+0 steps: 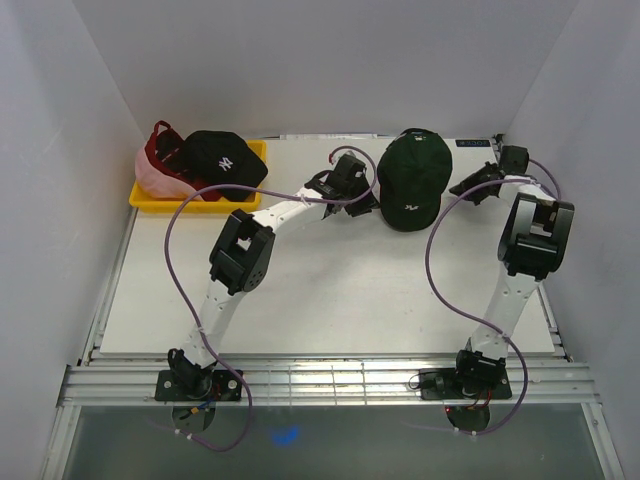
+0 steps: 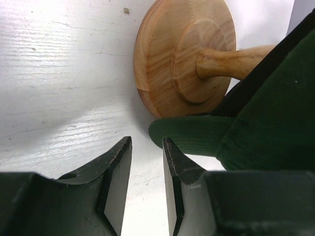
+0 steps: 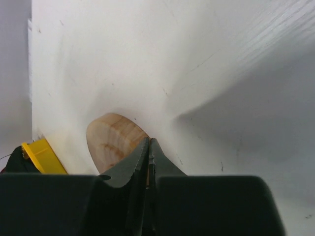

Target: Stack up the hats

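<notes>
A dark green cap point(image 1: 412, 178) sits on the wooden stand at the back of the table, brim pointing toward me. In the left wrist view its brim point(image 2: 192, 133) lies just ahead of my right fingertip, under the stand's round base point(image 2: 167, 54). My left gripper point(image 1: 366, 197) point(image 2: 146, 143) is open with a narrow gap, empty, at the cap's left side. My right gripper point(image 1: 464, 187) point(image 3: 149, 142) is shut and empty at the cap's right side, with the stand's base point(image 3: 110, 137) just ahead. A black cap with a white logo point(image 1: 222, 160), a dark red cap point(image 1: 163, 143) and a pink cap point(image 1: 155, 180) lie in the yellow tray.
The yellow tray point(image 1: 205, 203) sits at the table's back left corner and shows in the right wrist view point(image 3: 42, 155). White walls close in the table point(image 1: 330, 290) on three sides. Purple cables loop off both arms.
</notes>
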### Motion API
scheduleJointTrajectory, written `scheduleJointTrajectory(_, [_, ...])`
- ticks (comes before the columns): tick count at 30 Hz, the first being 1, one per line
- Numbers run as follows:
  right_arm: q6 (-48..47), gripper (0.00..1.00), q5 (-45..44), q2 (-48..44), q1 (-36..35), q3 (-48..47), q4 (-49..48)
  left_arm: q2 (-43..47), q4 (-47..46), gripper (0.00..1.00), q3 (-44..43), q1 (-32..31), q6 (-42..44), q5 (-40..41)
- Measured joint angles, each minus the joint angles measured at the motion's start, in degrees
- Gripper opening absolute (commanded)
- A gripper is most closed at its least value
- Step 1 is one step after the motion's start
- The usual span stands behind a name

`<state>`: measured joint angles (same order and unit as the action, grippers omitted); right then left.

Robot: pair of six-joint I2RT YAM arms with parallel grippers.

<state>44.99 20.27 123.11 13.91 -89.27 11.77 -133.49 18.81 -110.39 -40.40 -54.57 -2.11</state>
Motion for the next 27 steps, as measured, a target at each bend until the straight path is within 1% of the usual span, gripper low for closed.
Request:
scheduleJointTrajectory(5, [1.1,0.08,1.5,2.7,-2.1,-2.2,1.8,-0.3,-0.3,0.45,-0.3,0.0,-0.4,0.0])
scheduleJointTrajectory(12, [2.7,0.08,4.4,2.9,-4.1,-2.1,-0.6,-0.4,-1.4,0.46,-0.3,0.0,-1.4,-0.2])
scheduleJointTrajectory(18, [4.2,0.08,5.9,0.5,-3.4,5.8,-5.8,-1.3,-2.1,0.45,-0.3,-0.1,-2.4,-0.4])
scheduleJointTrajectory(27, [7.0,0.08,8.1,-7.5,-3.3,19.5,-13.2,-1.8,-2.4,0.44,0.6,-0.7,-3.3,-0.4])
